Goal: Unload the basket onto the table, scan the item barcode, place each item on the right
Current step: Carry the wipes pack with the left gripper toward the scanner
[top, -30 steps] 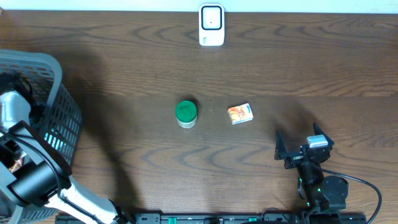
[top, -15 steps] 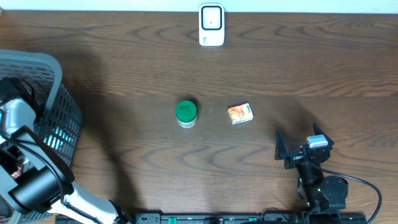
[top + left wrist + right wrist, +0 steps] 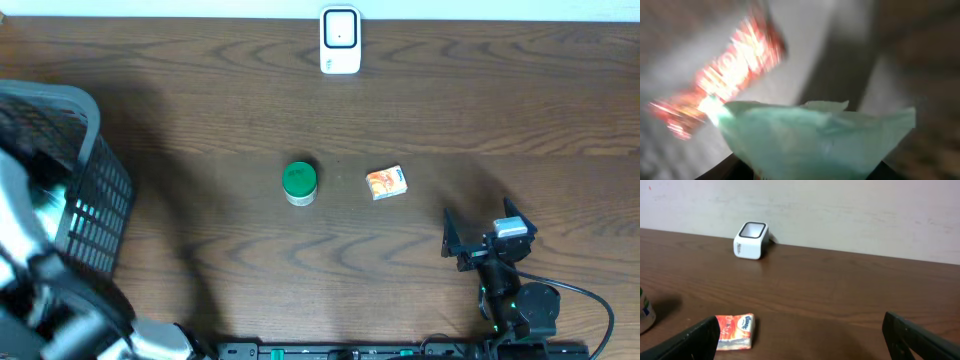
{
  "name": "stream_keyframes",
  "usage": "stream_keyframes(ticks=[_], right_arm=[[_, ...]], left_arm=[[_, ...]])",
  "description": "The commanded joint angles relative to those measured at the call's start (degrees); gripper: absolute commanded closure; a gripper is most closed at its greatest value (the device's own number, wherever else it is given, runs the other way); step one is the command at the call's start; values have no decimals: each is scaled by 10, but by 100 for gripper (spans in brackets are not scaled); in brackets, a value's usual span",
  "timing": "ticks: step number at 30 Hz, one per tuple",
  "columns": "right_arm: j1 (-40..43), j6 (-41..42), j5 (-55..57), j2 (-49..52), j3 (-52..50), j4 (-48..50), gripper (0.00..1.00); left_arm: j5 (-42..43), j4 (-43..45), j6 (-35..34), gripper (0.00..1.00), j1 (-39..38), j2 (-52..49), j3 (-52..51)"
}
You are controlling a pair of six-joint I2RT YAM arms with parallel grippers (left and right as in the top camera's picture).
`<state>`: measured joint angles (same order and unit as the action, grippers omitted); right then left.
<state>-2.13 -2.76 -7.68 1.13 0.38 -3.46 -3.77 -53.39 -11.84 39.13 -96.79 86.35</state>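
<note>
Left pincer point(image 3: 805, 172): partly closed, pinching a mint-green pouch point(image 3: 815, 135). Only the dark finger bases showed at the bottom corners of the wrist view.
Pouch: filled the lower half of the left wrist view, crumpled top edge upward. It was sharper than the streaked background.
Left arm point(image 3: 50, 300): a blur at the lower left of the overhead view, beside the basket point(image 3: 95, 190).
Right pincer point(image 3: 801, 320): spread wide, holding nothing and touching nothing. It was high over the tabletop point(image 3: 200, 100) at the near right edge, pointed toward the far wall.
Basket: dark mesh with a grey rim, at the left edge of the tabletop. A pale teal patch showed inside it from overhead, too blurred to name.
Wrapper point(image 3: 725, 75): orange-red and shiny, behind the pouch in the left wrist view, on a pale surface. Could not tell whether it lay in the basket.
Scanner point(image 3: 340, 40): a small white box with a dark window, at the far middle edge of the tabletop, well apart from both pincers.
Can point(image 3: 299, 183): green lid, upright, at mid-tabletop.
Tissue pack point(image 3: 386, 182): small, orange, flat on the tabletop. It lay near the can on its right, not touching it, between the can and the right pincer.
</note>
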Motion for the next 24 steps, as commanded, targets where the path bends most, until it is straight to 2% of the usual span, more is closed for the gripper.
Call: stream_keyframes(ticks=[1,5,10,11,16,18,24], right_arm=[[-5,-5,1,0,-1,-2,1],[-5,-5,1,0,-1,-2,1],[-5,-5,1,0,-1,-2,1],[-5,-5,1,0,-1,-2,1],[-5,-5,1,0,-1,-2,1],[-5,-5,1,0,-1,-2,1],[-5,-5,1,0,-1,-2,1]], left_arm=[[-2,-8,-8,45,13,128,95],[38,13,-76,46,13,227,129],[253,67,-97,49,3,335,129],[329,68,-116,49,-12,361,129],[518,45,-123,49,-87,385,129],[544,21,-123,49,-129,383,127],[536,-14,-120,52,-287,361,84]])
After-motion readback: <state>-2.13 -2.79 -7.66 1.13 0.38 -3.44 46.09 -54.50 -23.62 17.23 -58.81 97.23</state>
